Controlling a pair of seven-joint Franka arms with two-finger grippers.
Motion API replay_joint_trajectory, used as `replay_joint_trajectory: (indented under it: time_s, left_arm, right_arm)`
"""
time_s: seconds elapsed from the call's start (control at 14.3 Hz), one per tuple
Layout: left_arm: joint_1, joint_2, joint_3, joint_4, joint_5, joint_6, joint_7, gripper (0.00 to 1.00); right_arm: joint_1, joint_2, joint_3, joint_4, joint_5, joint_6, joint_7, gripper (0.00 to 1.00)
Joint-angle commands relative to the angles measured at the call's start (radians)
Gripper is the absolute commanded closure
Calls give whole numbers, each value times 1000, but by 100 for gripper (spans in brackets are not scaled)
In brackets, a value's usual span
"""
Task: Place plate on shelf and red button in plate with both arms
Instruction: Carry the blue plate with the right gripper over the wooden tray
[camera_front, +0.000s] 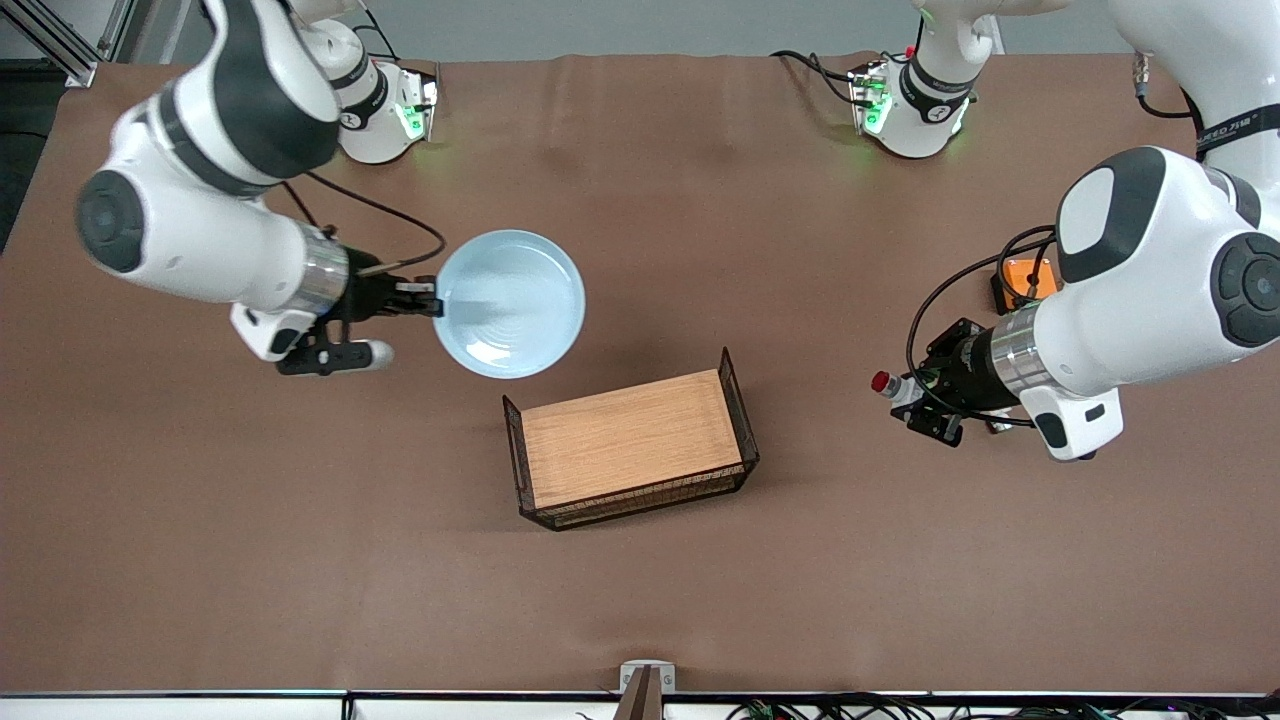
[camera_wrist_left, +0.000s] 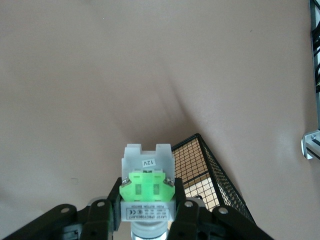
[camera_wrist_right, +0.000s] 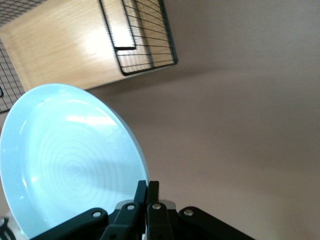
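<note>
A brown cloth-covered table (camera_front: 640, 600) is filling the scene, its cover faintly creased along the edge where the two arm bases are standing, with a pale wall strip above and dark cables running under the edge nearest the front camera. Toward the right arm's end of the table, the right gripper (camera_front: 425, 298) is pinching the rim of the plate (camera_front: 510, 303) between nearly closed fingers, carrying the pale blue dish level in the air over the bare cloth; in the right wrist view the plate (camera_wrist_right: 70, 160) is showing faint concentric rings and a glossy sheen above the right gripper (camera_wrist_right: 147, 192). At the table's middle, a black wire basket (camera_front: 740, 410) with a wooden board as its floor is sitting at a slight angle. Toward the left arm's end, the left gripper (camera_front: 915, 395) is clamping the red button (camera_front: 890, 385), red cap pointing toward the basket, up over open cloth; in the left wrist view the red button (camera_wrist_left: 147, 192), held in the left gripper (camera_wrist_left: 147, 212), is showing its green block, with a basket corner below. An orange box (camera_front: 1025, 280) is lying well in from the table's edge, partly hidden by the left arm
</note>
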Motion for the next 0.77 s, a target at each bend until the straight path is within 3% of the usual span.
replay_joint_trajectory:
  time_s: [0.0, 0.28, 0.7]
  left_arm:
    - [-7, 11, 3, 23, -13, -3, -20, 100]
    - [-12, 13, 3, 23, -13, -3, -20, 100]
    - [-13, 14, 3, 23, -11, -3, -20, 100]
  right_arm:
    - [72, -38, -9, -64, 19, 97, 100, 99]
    - [149, -41, -10, -125, 8, 245, 167, 99]
    - [160, -7, -10, -128, -4, 366, 171, 99]
